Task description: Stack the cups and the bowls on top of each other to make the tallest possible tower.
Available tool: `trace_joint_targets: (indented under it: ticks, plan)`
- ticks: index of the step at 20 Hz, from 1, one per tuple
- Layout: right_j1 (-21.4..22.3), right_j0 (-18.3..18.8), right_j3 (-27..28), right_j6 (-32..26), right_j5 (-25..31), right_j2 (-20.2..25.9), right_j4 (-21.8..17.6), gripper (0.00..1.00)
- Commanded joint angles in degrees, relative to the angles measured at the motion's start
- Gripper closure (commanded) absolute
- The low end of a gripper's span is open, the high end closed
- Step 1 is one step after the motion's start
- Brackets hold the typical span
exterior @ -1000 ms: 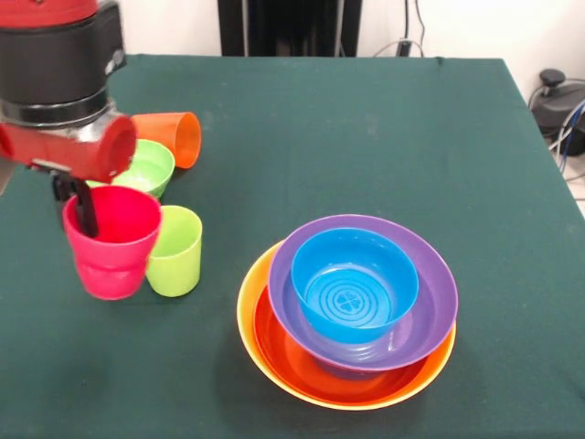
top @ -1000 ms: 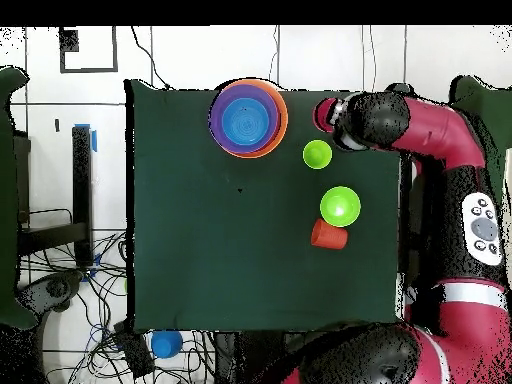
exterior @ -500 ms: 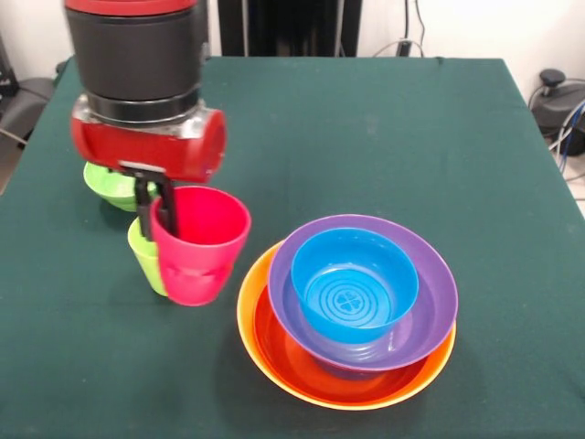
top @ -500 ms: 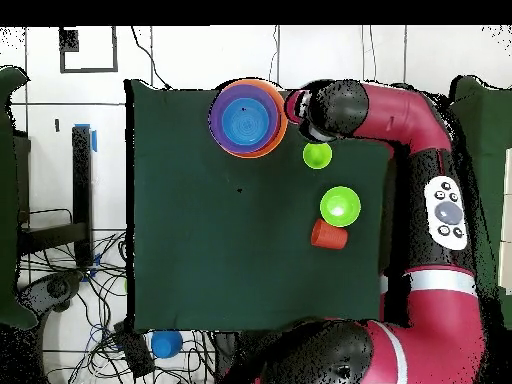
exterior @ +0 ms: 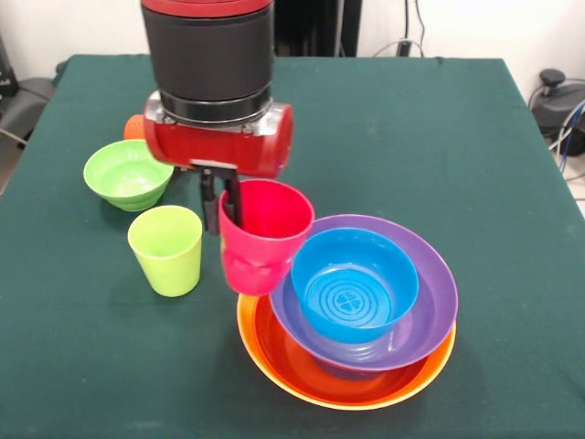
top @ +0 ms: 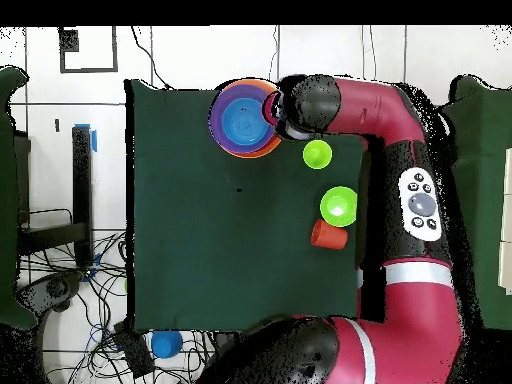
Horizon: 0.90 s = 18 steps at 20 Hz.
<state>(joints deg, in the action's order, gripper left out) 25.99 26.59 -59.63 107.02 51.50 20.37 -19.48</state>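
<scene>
Holding the pinkish red cup (exterior: 263, 236) up off the worktop (exterior: 457, 137), mouth up. Fingers (exterior: 222, 201) pinched shut on the cup's rim, one dark finger inside and one outside, so the cup, hanging a little tilted, cannot slip. Cup carried just beside the tower (exterior: 352, 311), over the edge of the big yellow-orange bowl (exterior: 274, 370) at the bottom. Red-orange bowl (exterior: 288, 352) nested in that one, then the purple bowl (exterior: 430, 306), then a small blue bowl (exterior: 355, 283) on top, all mouth up. Wide ones low, small ones high, so the pile stays steady. Probably meant to go into the blue bowl next, to make the tower taller; not there yet. Needs to come down right in the middle, or the cup may tip. Lime green cup (exterior: 166, 249) standing alone nearby, small green bowl (exterior: 128, 172) behind it, orange cup (top: 328, 235) mostly hidden behind the arm in front, lying on its side from above. All three waiting their turn.
</scene>
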Motion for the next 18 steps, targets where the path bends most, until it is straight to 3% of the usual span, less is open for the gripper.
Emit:
trace_joint_targets:
  ticks: [1, 11, 18]
  plan:
    - [2.4, -2.7, -5.3, 4.4, 5.2, -2.2, 1.1, 1.00]
    - [4.4, -4.1, -7.0, 4.8, 4.7, -4.2, 3.2, 1.00]
    - [6.0, -5.6, -11.5, 7.4, 2.6, -5.8, 5.5, 1.00]
